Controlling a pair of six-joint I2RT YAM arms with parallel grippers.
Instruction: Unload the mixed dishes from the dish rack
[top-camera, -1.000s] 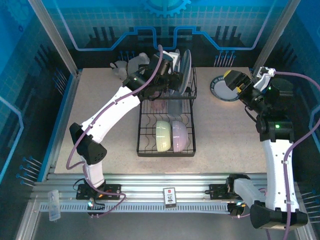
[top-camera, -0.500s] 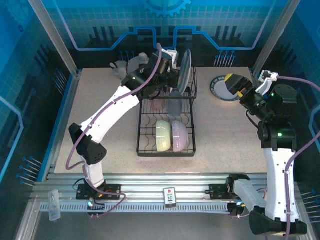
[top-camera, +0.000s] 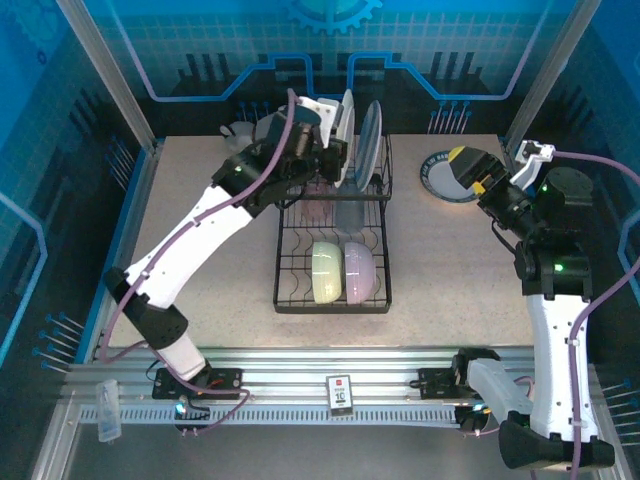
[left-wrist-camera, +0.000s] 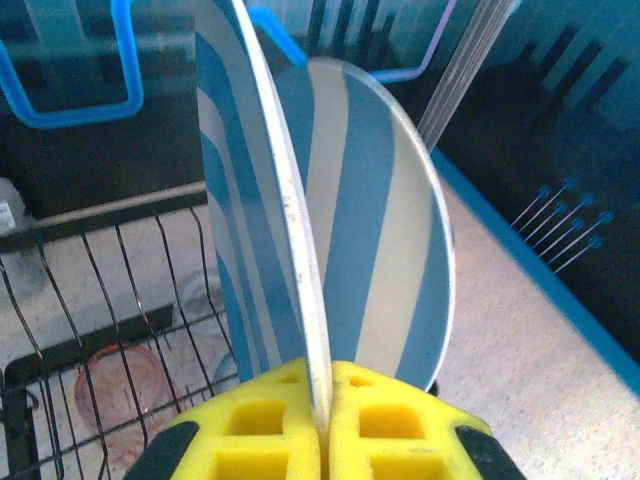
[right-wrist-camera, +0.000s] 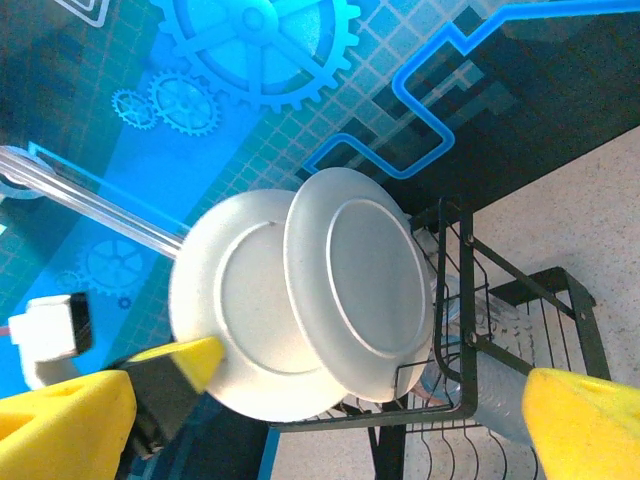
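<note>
My left gripper (top-camera: 328, 140) (left-wrist-camera: 325, 400) is shut on the rim of an upright blue-and-white striped plate (top-camera: 344, 122) (left-wrist-camera: 255, 220) above the far end of the black dish rack (top-camera: 335, 300). A second striped plate (top-camera: 370, 140) (left-wrist-camera: 385, 210) stands in the slots just right of it. The right wrist view shows both white backs, the held plate (right-wrist-camera: 240, 320) and the racked one (right-wrist-camera: 365, 275). A pale green bowl (top-camera: 326, 272) and a lavender bowl (top-camera: 361, 270) sit at the rack's near end. Pink (top-camera: 317, 211) and blue-grey (top-camera: 350, 213) tumblers lie mid-rack. My right gripper (top-camera: 472, 172) (right-wrist-camera: 330, 435) is open.
A white plate (top-camera: 440, 176) with a dark rim lies flat on the table at the back right, under my right gripper. White figurine-like items (top-camera: 250, 130) stand at the back left beside the rack. Aluminium posts and blue walls close in the table's sides and back.
My left gripper closed on the plate's rim and raised it, drifting slightly left. The right arm drew back to the right early on, then held still.
</note>
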